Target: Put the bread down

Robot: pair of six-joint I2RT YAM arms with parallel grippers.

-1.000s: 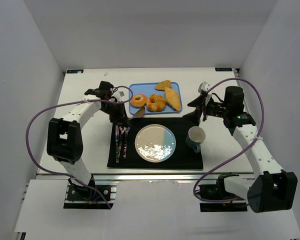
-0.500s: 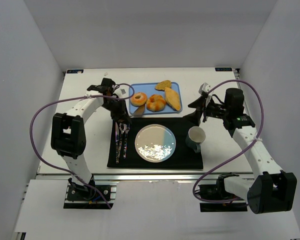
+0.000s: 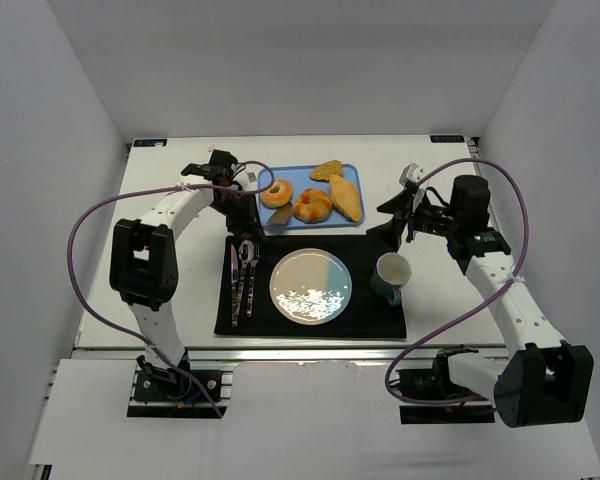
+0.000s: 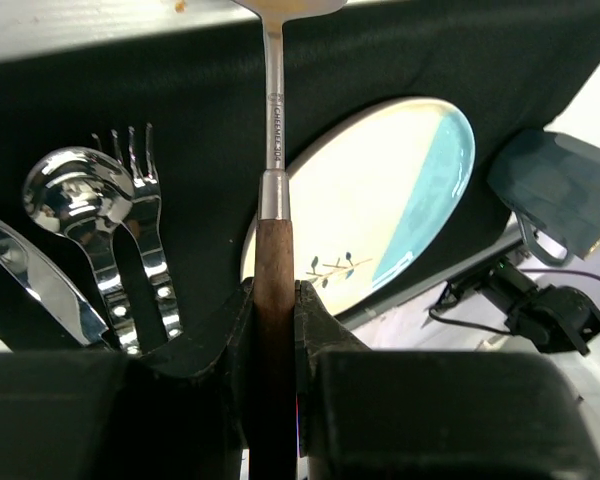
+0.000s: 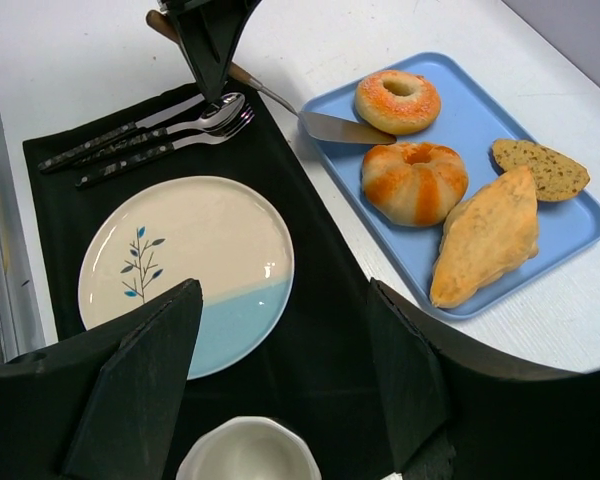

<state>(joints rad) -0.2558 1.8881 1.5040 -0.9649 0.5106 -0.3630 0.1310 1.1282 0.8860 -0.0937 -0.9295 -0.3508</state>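
The bread, a small glossy golden bagel (image 3: pixel 276 192), lies at the left end of the blue tray (image 3: pixel 302 180); it also shows in the right wrist view (image 5: pixel 397 100). My left gripper (image 3: pixel 238 212) is shut on the wooden handle of a metal spatula (image 4: pixel 275 290). The spatula's blade (image 5: pixel 345 128) lies on the tray with its tip at the bagel's near edge. The cream and light-blue plate (image 3: pixel 310 287) sits on the black mat, bare. My right gripper (image 3: pixel 392 222) is open and empty, hovering over the mat right of the plate (image 5: pixel 180 270).
A knotted roll (image 3: pixel 312 206), a flat tan bread (image 3: pixel 346 196) and a seeded slice (image 3: pixel 327 170) share the tray. A knife, spoon and fork (image 3: pixel 242 280) lie left of the plate. A teal cup (image 3: pixel 391 274) stands to its right.
My left gripper has moved toward the tray's left end, sliding the spatula blade up to the bagel. The bagel has shifted slightly farther back. The right arm has barely moved.
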